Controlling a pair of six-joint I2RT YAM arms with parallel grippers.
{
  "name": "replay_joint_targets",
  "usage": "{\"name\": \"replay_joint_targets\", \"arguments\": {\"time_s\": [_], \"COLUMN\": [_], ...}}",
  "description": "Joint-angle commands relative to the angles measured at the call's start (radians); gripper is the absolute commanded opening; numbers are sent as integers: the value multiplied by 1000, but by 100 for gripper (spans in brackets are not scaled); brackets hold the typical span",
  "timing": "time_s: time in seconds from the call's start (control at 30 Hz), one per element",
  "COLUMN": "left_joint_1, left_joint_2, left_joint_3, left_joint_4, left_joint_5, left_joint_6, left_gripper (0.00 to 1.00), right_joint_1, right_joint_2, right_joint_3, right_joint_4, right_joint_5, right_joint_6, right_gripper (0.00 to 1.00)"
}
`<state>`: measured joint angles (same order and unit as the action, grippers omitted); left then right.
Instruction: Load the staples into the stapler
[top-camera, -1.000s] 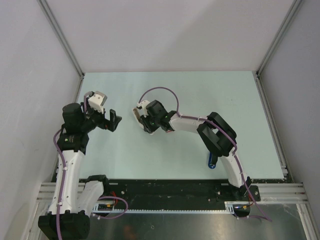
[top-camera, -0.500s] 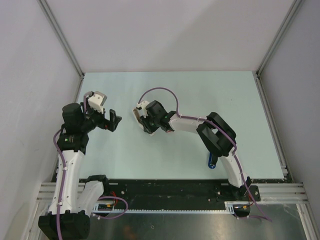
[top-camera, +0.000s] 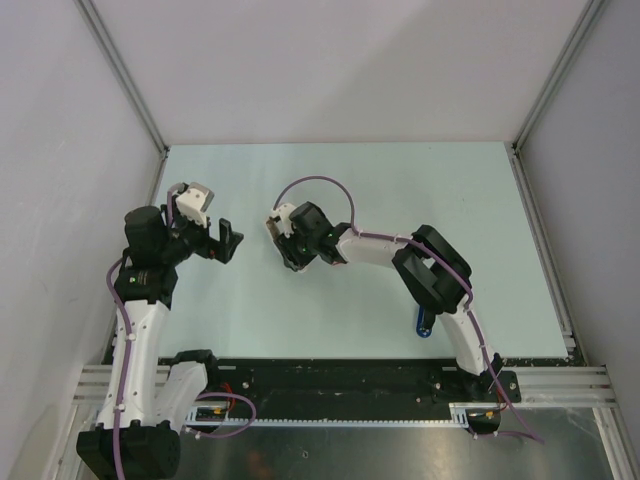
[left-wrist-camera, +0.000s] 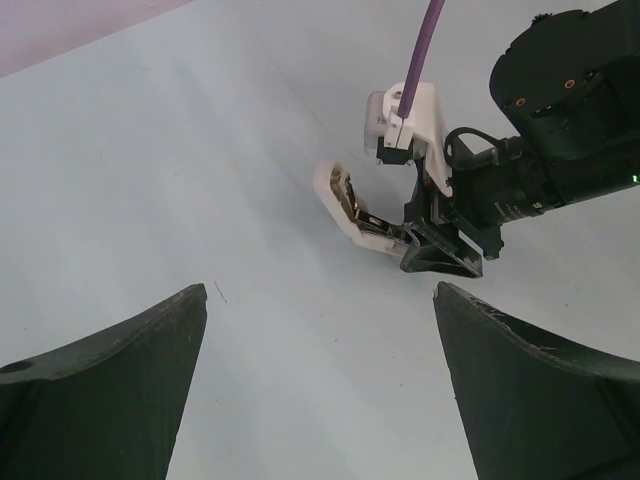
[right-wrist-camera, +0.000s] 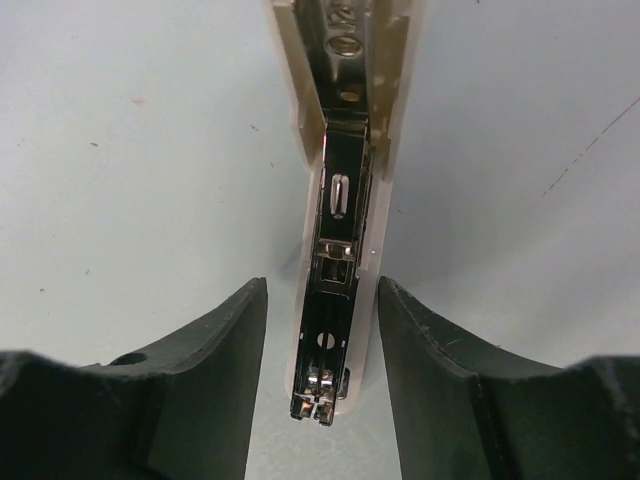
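Right fingers (right-wrist-camera: 200, 400) wider apart around white stapler (right-wrist-camera: 383, 60), channel (right-wrist-camera: 338, 260) open

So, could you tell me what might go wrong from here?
The right gripper straddles the open stapler with little clearance, so pulling away could snag or turn it. The left gripper hangs open, well apart, so nothing steadies the stapler.

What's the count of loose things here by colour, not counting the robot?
White: 1, the opened stapler between the right fingers.
Blue: 1, a small object, partly hidden under the right arm.
Red and white: 1, a box, mostly hidden under the right arm.
Total: 3.
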<state>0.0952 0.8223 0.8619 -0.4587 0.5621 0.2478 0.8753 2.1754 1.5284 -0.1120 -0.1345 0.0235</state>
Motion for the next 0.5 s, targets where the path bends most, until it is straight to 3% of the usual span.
{"name": "replay_joint_targets", "arguments": {"time_s": [0.0, 0.3, 0.47], "left_joint_1": [14, 15, 13], "left_joint_2": [-9, -14, -22], "left_joint_3": [-10, -8, -2], "left_joint_4": [14, 15, 14], "left_joint_5": [34, 56, 108], "left_joint_6": [11, 12, 29], "left_gripper": [99, 99, 100], "right_joint_1": [5, -47, -134], "right_joint_2": [-13, -157, -310], "right_joint_3": [39, 38, -6], "right_joint_4": [-18, -75, -154], "right_joint_5": [-17, -66, -182], "right_joint_6": [-19, -62, -126], "right_gripper": [54, 67, 73]}}
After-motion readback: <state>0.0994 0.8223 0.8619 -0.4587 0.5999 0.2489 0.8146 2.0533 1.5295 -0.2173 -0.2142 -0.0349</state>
